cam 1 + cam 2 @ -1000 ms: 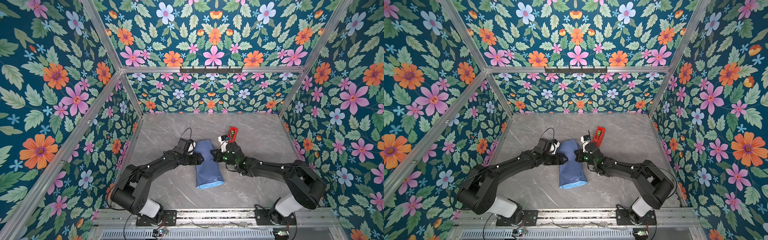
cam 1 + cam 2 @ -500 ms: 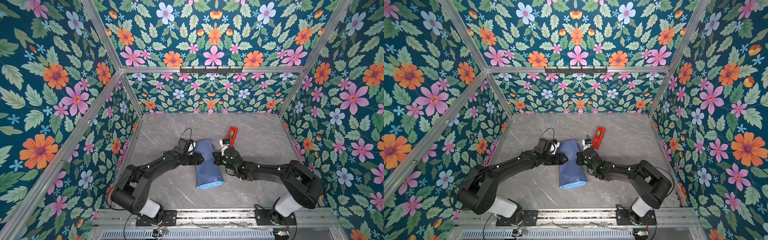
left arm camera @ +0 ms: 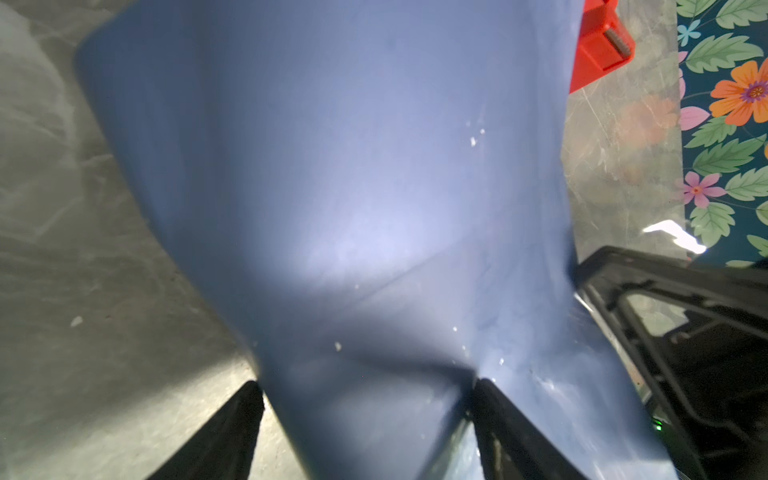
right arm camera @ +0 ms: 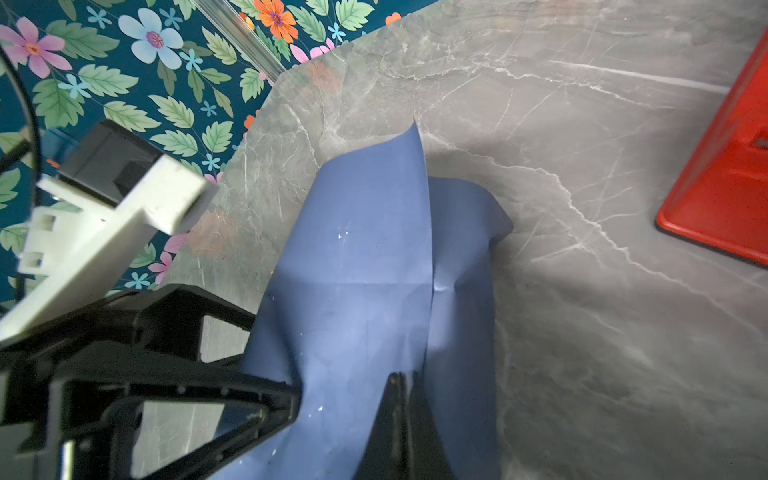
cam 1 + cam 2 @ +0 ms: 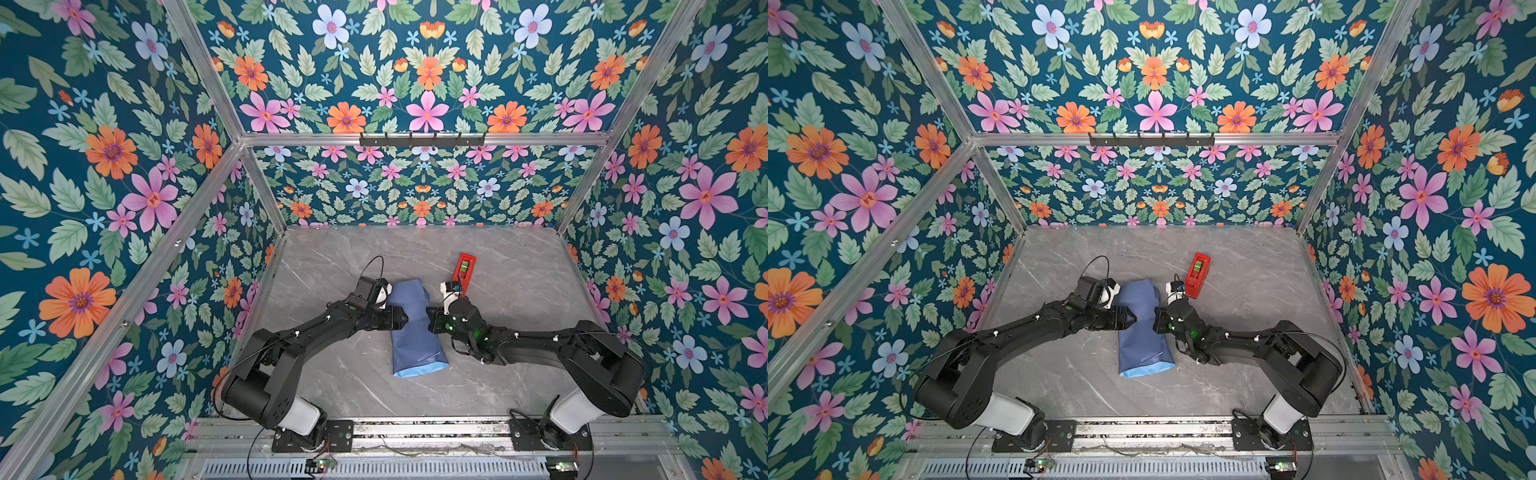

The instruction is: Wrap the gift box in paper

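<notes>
The paper lies folded into a long slate-blue bundle mid-table, with a light-blue rim at its near end. The gift box is hidden. My left gripper reaches in from the left at the bundle's waist. In the left wrist view its jaws stand wide with the paper filling the gap and touching both fingers. My right gripper meets the bundle's right edge. It is shut, its tips at the overlapping seam of the paper. I cannot tell whether paper is pinched.
A red tape dispenser stands just beyond the right wrist, close to the bundle's far right corner. Flowered walls close in the grey marble table on three sides. The arm bases sit at the near edge.
The right gripper has come down a little, still up against the bundle. The left arm and the paper have stayed put.
</notes>
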Motion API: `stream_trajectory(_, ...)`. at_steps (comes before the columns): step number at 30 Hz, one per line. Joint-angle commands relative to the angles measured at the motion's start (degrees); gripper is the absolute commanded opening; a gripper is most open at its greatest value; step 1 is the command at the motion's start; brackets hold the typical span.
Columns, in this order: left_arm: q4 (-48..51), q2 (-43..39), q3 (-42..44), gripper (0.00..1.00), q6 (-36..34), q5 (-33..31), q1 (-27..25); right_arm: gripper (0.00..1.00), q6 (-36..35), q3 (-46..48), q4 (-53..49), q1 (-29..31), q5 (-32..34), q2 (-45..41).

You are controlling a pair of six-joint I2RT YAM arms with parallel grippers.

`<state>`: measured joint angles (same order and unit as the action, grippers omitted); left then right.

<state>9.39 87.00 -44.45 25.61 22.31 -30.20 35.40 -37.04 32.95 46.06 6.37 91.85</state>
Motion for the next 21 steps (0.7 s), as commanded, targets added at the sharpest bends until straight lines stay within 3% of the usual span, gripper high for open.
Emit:
stream_trajectory(1, 9.7, 1.6, 1.1, 0.80, -1.7, -6.3, -0.2, 0.00, -1.4, 0.7, 2.2, 0.2, 0.9, 0.1)
stream_trajectory(9, 9.6, 1.6, 0.9, 0.80, -1.8, -6.2, -0.2, 0.00, -3.2, 1.7, 2.4, 0.1, 0.7, 0.0)
stream_trajectory(21, 9.5, 1.8, 0.8, 0.80, -1.8, -5.9, -0.2, 0.18, -4.4, 1.8, 0.8, 0.2, 0.2, -0.9)
